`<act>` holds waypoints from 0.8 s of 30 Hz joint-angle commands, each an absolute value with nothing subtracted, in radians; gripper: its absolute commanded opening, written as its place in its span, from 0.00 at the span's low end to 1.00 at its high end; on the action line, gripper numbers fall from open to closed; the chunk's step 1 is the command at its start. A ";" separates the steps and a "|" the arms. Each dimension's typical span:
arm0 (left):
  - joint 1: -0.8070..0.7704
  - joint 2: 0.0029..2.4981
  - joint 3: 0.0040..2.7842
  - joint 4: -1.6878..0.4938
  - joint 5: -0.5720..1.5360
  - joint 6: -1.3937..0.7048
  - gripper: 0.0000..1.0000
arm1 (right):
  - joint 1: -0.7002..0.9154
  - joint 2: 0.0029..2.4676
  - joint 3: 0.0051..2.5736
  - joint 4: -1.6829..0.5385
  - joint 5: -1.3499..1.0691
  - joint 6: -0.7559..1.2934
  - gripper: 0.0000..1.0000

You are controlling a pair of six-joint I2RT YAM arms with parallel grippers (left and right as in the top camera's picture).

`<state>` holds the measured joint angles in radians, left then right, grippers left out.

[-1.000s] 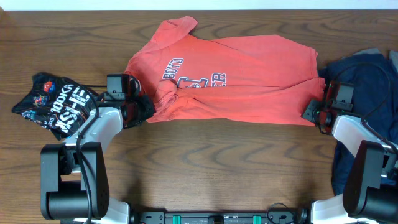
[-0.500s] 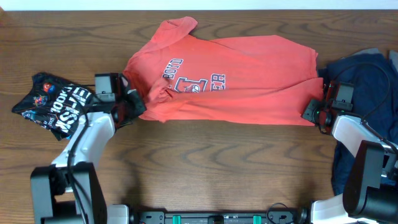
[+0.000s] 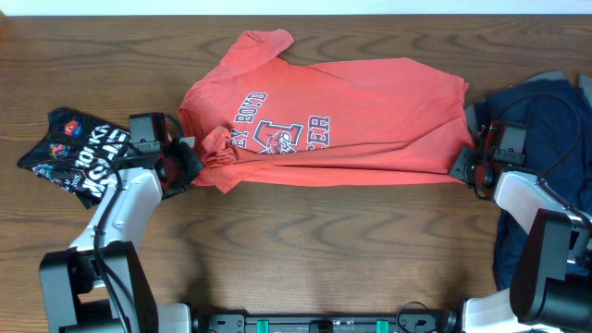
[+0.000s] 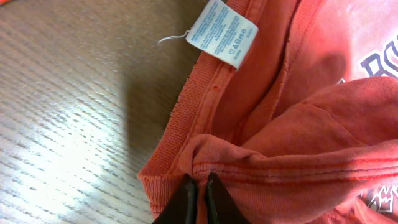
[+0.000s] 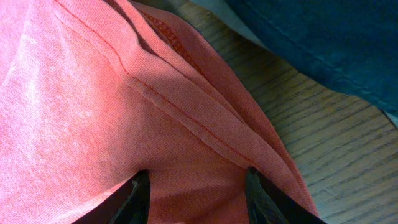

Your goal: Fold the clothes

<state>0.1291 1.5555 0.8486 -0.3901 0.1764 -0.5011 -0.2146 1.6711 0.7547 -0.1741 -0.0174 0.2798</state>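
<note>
Coral T-shirt [image 3: 351,120] spread mid-table [image 3: 305,259], print up. Left gripper [image 4: 199,184], 9 o'clock, clamped on bunched edge — likely tensioning cloth. Right gripper [image 5: 196,179], 3 o'clock, fingers wide astride hem — probably pinning it.

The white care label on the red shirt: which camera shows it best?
The left wrist view: the care label lies close up, sewn to an edge of the red shirt, print too small to read. Overhead shows the whole shirt, but no label can be seen. The right wrist view shows none.
</note>
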 commanded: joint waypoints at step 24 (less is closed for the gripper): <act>0.170 1.548 0.855 -0.486 -0.184 -0.507 0.07 | -0.204 1.687 0.738 -0.202 0.027 0.276 0.46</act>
<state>0.1555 1.5555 0.8486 -0.4793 -0.0116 -0.5014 -0.2146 1.6707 0.7547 -0.1783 -0.0151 0.2794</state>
